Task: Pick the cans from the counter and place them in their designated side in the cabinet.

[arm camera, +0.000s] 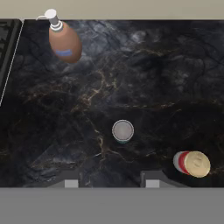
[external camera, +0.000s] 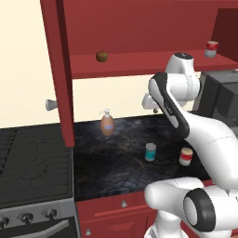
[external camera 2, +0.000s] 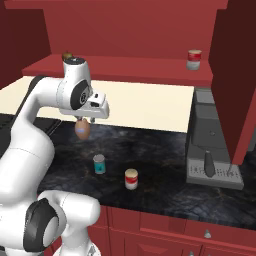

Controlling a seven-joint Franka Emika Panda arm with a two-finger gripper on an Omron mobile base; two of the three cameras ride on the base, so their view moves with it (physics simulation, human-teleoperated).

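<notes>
Fingers (arm camera: 108,183) open, empty, above teal can (arm camera: 122,131) on counter (arm camera: 144,78).

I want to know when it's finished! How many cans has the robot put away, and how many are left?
One red-banded can already stands on the cabinet shelf, near its right end; whether the robot put it there can't be told. Nothing is in hand: the pincer hovers above the counter, holding nothing. Two are left down there: the teal can right under the pincer, and the red-and-cream can beside it.
</notes>
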